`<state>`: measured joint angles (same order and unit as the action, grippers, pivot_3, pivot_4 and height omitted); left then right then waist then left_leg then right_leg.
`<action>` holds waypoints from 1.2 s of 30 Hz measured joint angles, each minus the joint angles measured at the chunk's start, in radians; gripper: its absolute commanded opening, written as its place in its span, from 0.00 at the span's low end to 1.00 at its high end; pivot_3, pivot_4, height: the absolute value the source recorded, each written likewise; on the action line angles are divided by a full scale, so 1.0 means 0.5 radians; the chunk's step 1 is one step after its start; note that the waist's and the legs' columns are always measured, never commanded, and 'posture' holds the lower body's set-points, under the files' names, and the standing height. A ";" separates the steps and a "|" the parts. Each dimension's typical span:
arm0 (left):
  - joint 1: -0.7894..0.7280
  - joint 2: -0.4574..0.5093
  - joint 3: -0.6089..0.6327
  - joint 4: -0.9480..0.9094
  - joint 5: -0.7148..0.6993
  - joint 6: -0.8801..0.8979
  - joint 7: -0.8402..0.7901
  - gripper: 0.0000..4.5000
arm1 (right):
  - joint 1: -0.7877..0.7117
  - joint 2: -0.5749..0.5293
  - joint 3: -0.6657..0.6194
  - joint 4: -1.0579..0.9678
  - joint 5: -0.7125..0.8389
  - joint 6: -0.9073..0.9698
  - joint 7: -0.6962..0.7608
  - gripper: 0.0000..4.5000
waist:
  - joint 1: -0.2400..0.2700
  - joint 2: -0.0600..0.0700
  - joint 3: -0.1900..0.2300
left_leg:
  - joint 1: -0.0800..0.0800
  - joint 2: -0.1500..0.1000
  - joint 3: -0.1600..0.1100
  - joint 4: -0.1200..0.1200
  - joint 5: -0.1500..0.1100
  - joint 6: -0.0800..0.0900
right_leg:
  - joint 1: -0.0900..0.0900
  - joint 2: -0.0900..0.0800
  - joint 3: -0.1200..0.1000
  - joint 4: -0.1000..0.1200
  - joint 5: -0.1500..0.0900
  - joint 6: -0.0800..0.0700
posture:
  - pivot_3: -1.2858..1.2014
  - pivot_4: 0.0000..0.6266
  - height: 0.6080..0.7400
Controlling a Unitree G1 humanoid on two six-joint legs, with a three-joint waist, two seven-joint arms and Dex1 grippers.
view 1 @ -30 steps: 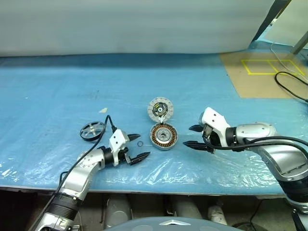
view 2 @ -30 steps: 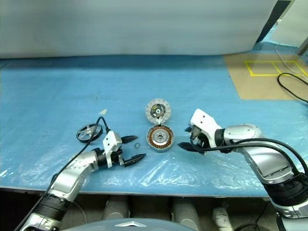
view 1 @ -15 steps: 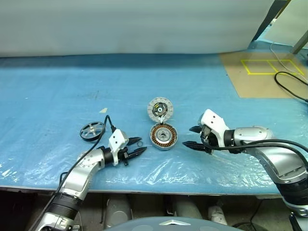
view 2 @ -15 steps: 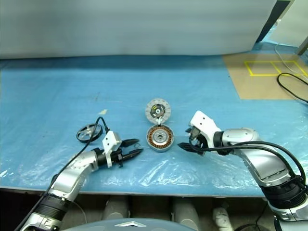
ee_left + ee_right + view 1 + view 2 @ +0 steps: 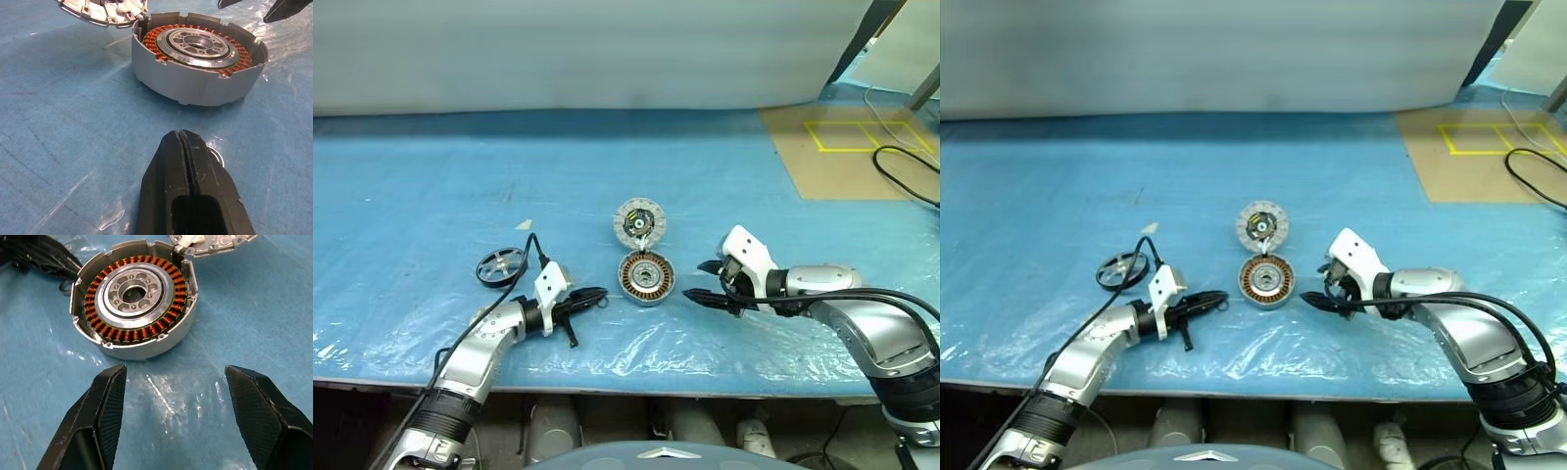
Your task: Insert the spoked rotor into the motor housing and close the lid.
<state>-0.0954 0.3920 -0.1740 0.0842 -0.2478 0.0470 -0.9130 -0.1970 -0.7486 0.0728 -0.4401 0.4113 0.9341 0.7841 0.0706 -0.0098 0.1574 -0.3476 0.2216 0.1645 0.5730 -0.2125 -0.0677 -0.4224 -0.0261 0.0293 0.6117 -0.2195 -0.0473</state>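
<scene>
Near the table's [image 5: 431, 176] front edge, about mid-width: motor housing [image 5: 647, 277], round silver-grey casing, copper windings ringing a central hole, open side up. Lid [image 5: 637, 220] just behind it, touching its rim, segmented pale rim and dark centre up. Spoked rotor [image 5: 501, 265] flat, well apart toward the left edge. Left gripper [image 5: 590, 296] pressed together just left of housing, over a small O-ring [image 5: 215, 155], hold unclear. Right gripper [image 5: 703, 281] spread wide just right of housing, nothing between its fingers. Bare blue sheet behind and to both sides.
</scene>
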 measured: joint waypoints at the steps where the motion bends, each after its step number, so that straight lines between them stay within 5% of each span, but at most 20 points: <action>1: 0.001 0.001 0.003 0.000 -0.003 0.000 -0.001 0.01 | 0.013 0.015 -0.037 0.005 0.030 0.005 -0.001 0.75 | 0.000 0.000 0.000 | 0.000 0.000 0.000 -0.001 0.000 0.000 | 0.000 0.000 0.000 -0.001 0.000 0.000 | 0.52 0.24 1.00; 20: 0.149 0.099 0.252 -0.282 -0.379 0.231 -0.124 0.01 | -0.012 0.052 -0.197 -0.059 0.301 0.002 0.042 0.75 | -0.001 0.000 0.000 | 0.000 0.000 0.000 -0.007 0.000 0.000 | -0.002 0.000 -0.002 -0.009 0.000 0.000 | 0.52 0.24 1.00; 36: 0.024 0.068 -0.028 -0.096 -0.071 -0.016 -0.238 0.01 | -0.072 -0.105 0.042 0.047 0.131 -0.715 0.582 0.75 | -0.004 0.000 0.000 | -0.003 0.001 0.000 -0.008 0.000 0.000 | -0.002 0.000 -0.003 -0.009 0.000 0.001 | 0.52 0.24 1.00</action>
<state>-0.0832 0.4258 -0.1879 0.0363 -0.2833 0.0390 -1.0320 -0.2330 -0.8008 0.0938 -0.4168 0.4768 0.5767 1.0749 0.0685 -0.0098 0.1575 -0.3489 0.2219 0.1647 0.5691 -0.2124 -0.0677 -0.4234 -0.0259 0.0280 0.6072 -0.2194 -0.0471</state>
